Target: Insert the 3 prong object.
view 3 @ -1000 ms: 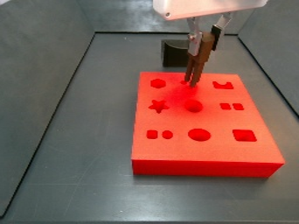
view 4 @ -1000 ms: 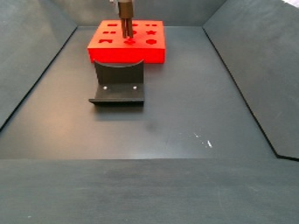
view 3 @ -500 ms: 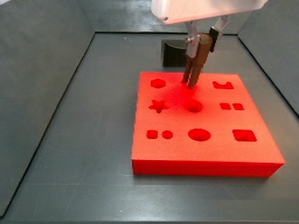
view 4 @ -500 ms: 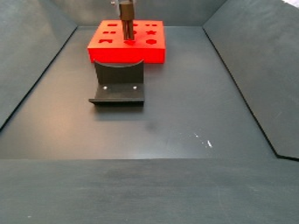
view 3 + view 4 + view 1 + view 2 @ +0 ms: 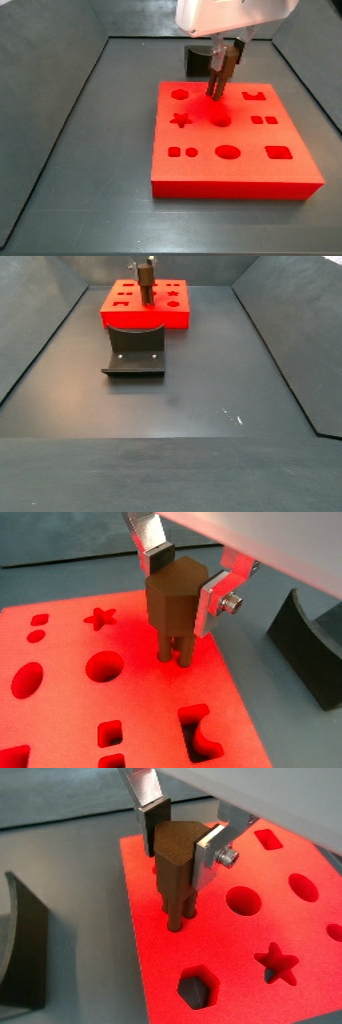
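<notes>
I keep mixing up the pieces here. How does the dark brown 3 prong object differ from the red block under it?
The 3 prong object is slim, tall and upright; the red block is wide, flat and lies on the floor. The object is dark brown with thin rods at its lower end; the block is bright red with shaped cutouts. The gripper has its jaws clamped on the object, prongs reaching the block's top; the block lies free. Both are rigid, single-coloured pieces.

No readable text, label, brand or number shows on any surface in these views.
</notes>
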Available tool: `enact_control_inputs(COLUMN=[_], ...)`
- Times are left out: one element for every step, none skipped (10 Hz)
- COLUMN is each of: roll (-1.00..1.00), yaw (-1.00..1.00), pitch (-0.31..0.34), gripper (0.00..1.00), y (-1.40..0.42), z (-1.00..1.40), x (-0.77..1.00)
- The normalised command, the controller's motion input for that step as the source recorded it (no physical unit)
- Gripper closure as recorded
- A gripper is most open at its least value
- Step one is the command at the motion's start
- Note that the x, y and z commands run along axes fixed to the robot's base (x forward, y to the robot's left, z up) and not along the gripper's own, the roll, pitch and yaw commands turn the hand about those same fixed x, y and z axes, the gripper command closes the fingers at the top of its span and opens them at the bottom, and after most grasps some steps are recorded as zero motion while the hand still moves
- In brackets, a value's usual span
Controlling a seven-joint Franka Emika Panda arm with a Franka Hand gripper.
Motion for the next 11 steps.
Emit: enact_control_inputs(roll=[-0.04, 0.0, 0.0, 0.07, 0.1, 0.08, 0.07, 0.07, 0.06, 0.03, 0.0], yaw=[0.15, 0.06, 0.0, 0.0, 0.0, 0.0, 0.0, 0.0, 0.0, 0.0, 0.0], pitch=[0.0, 0.0, 0.0, 0.0, 0.0, 0.0, 0.0, 0.01, 0.023, 0.033, 0.0], gripper=[1.0, 1.0, 1.0, 1.0, 1.0, 1.0, 1.0, 1.0, 1.0, 1.0, 1.0], y=[0.0, 0.0, -0.07, -0.17, -0.15, -0.07, -0.07, -0.06, -0.07, -0.06, 0.0], z=[-0.15, -0.27, -0.48, -0.58, -0.59, -0.55, -0.52, -0.47, -0.4, -0.28, 0.0], x=[-0.05, -0.05, -0.02, 0.0, 0.0, 0.0, 0.0, 0.0, 0.0, 0.0, 0.0])
